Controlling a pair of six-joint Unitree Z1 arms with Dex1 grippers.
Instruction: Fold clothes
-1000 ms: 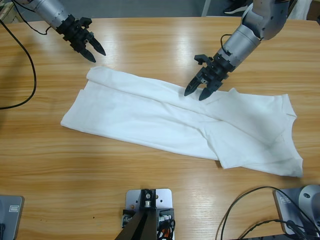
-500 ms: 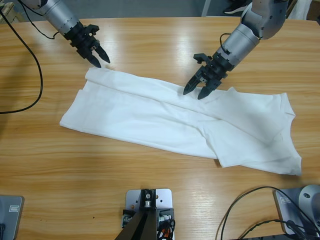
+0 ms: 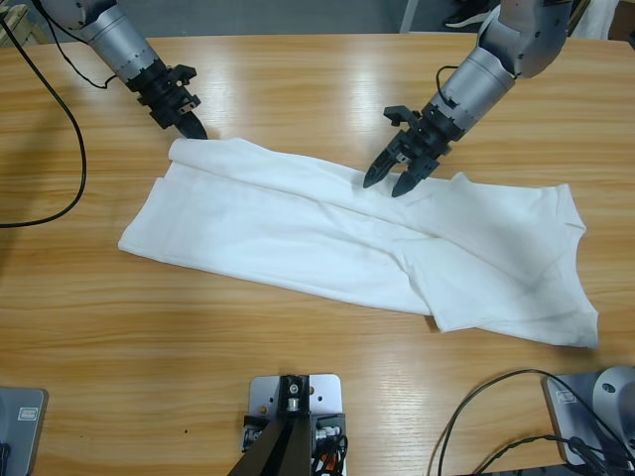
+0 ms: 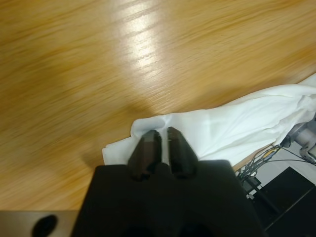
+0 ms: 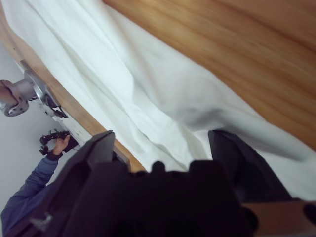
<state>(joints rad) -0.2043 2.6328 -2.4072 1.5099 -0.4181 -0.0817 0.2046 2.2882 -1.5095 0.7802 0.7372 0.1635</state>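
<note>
The white T-shirt (image 3: 347, 238) lay folded lengthwise across the middle of the bench (image 3: 298, 79), light and limp, best pinched at its far edge, where the left claw (image 3: 191, 127) was clenched at the corner and the right claw (image 3: 383, 182) hung released.

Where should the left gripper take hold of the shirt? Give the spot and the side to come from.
Judging by how it lies, grip the white T-shirt at its far rolled corner, where the cloth bunches into a thick lip standing off the table. Come from the bare wood beyond that corner, where the left gripper already sits, jaws nearly together, and it would have to open first.
</note>
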